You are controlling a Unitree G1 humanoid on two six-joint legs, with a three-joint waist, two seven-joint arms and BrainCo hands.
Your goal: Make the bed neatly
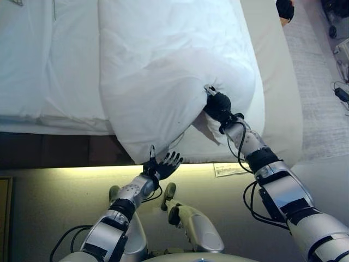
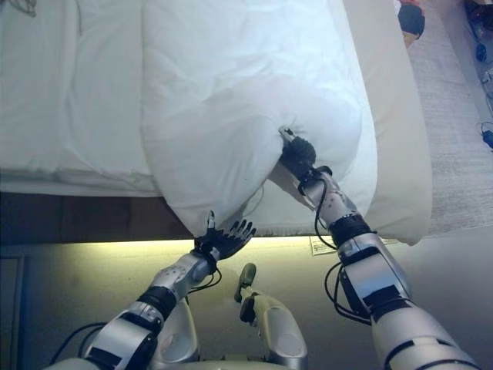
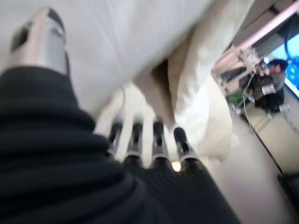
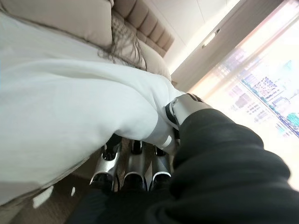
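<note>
A white duvet (image 1: 169, 65) lies folded back across the bed, its bunched lower end hanging over the bed's near edge. My right hand (image 1: 218, 105) is shut on a fold of the duvet at its near right side. In the right wrist view the fingers (image 4: 135, 170) curl under the white cloth (image 4: 60, 107) and the thumb presses on top. My left hand (image 1: 163, 165) is open, its fingers spread, just below the duvet's hanging corner and apart from it. In the left wrist view its straight fingers (image 3: 158, 140) point at the duvet (image 3: 117, 37).
White bedding (image 1: 49, 60) covers the bed's left part and a beige cover (image 1: 281, 93) its right side. The bed's dark base (image 1: 54, 150) has a lit strip under it. A paper label (image 1: 230, 169) lies on the floor. Carpet with cables and dark objects (image 1: 341, 93) lies at the right.
</note>
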